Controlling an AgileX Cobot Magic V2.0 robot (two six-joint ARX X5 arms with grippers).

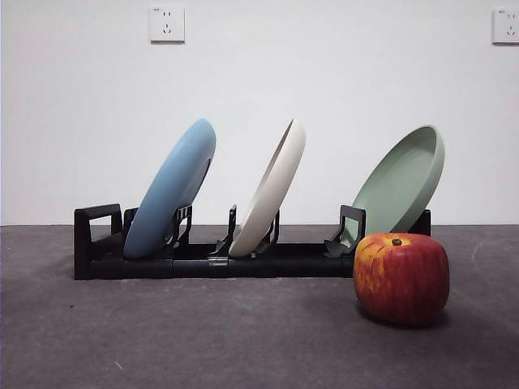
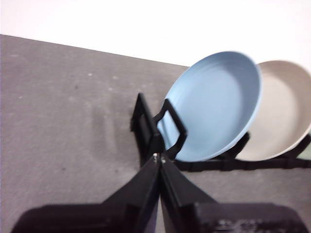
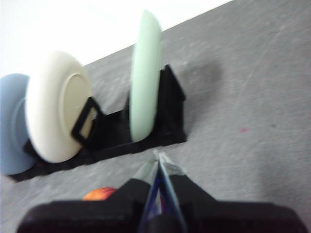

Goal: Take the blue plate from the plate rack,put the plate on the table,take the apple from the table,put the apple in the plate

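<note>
blue plate [image 1: 172, 188] leaning in the end slot of the plate rack [image 1: 211, 261], beside the cream plate [image 1: 271, 188], not yet lifted; apple [image 1: 401, 278] on the table [image 1: 203, 340] in front of the rack's other end. first step in hand, likely calling for jaws parted and set over the plate's rim. left gripper [image 2: 160, 160] pinched closed, empty, near the rack's end; right gripper [image 3: 158, 162] also closed, holding nothing.

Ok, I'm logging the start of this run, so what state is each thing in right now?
blue plate: standing tilted in the plate rack, untouched.
cream-white plate: tilted in the rack's middle slot.
sage-green plate: tilted at the rack's other end.
apple: on the table in front of the rack, stem up.
left gripper: shut, empty, short of the blue plate.
right gripper: shut, empty.
</note>
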